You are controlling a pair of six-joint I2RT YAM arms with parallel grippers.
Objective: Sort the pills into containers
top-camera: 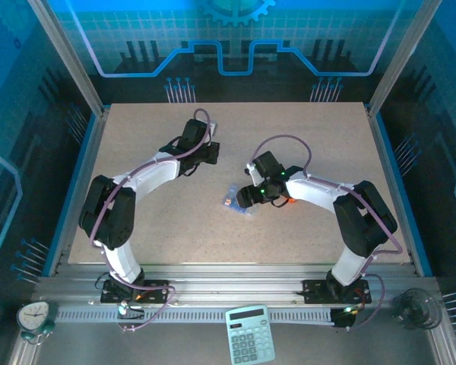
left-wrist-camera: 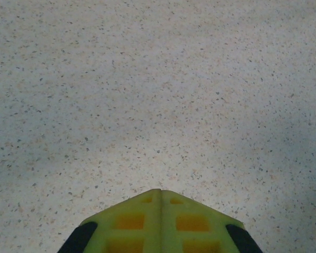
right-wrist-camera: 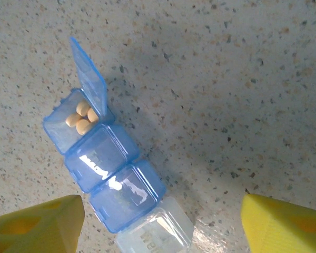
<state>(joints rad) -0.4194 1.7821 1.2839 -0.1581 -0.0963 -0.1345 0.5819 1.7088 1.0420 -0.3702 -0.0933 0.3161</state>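
Pills, small rounded tan tablets, at least three, lie in the end cell of the pill box. The box is a row of four glossy translucent containers: three blue, one clear, with one lid raised. It rests mid-table on the speckled, stone-like table, beneath the right gripper, whose yellow fingers are spread and empty. The left gripper is pressed together on nothing.

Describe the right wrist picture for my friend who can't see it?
A small blue pill box lies on a speckled table, its far end compartment flipped open with a few yellowish pills inside. The other lids look shut, and the right pincer is open, yellow fingers at the bottom corners.
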